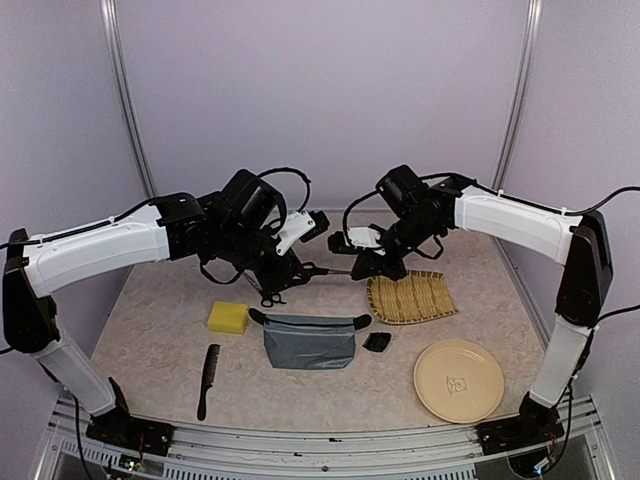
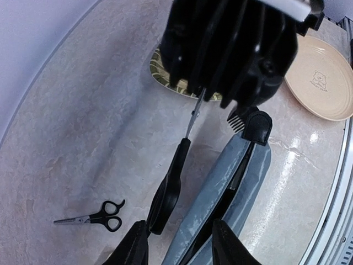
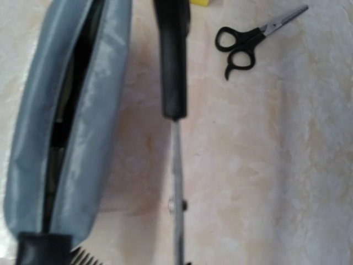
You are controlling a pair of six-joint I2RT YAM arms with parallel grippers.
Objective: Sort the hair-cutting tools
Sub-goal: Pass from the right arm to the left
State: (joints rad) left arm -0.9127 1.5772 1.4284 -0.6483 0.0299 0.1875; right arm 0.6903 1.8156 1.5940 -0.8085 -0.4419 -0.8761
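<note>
One pair of black-handled scissors (image 1: pixel 325 271) hangs level in the air between both grippers. My right gripper (image 1: pixel 358 268) is shut on its silver blade (image 3: pixel 176 182). My left gripper (image 2: pixel 179 226) is open, and the black handle (image 2: pixel 168 187) lies just beside its left finger (image 2: pixel 135 245). The second scissors (image 1: pixel 272 298) lie flat on the table under the left arm. Near the front left lies the long black comb (image 1: pixel 207 380). The small black clipper guard (image 1: pixel 377 342) sits by the right end of the pouch. No electric clipper shows.
The grey-blue zip pouch (image 1: pixel 310 340) lies unzipped below the grippers, something dark inside. To its left sits a yellow sponge (image 1: pixel 228 317). At the right are a woven bamboo tray (image 1: pixel 410 297) and a beige plate (image 1: pixel 458 380).
</note>
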